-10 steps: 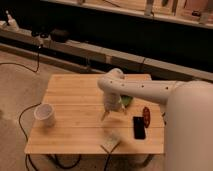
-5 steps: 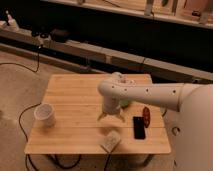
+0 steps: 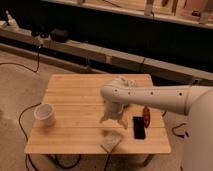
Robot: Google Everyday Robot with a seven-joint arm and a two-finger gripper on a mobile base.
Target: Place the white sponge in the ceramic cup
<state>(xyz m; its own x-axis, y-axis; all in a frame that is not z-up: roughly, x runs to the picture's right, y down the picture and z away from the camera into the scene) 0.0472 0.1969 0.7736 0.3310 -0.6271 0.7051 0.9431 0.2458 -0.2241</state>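
- The white sponge (image 3: 112, 140) lies flat and unheld at the front edge of the wooden table (image 3: 75, 90); pickup is judged not yet made.
- The ceramic cup (image 3: 45, 114) stands rim-up, well apart from the sponge, at view left.
- The gripper (image 3: 114, 120) hangs just above the sponge, fingers spread wide, gripping nothing.
- The black block (image 3: 139, 127) lies just beside the sponge.

The white sponge (image 3: 112, 140) lies flat near the counter's (image 3: 75, 90) front edge, beside the gripper (image 3: 113, 120); the ceramic cup (image 3: 45, 114) stands upright, well left.
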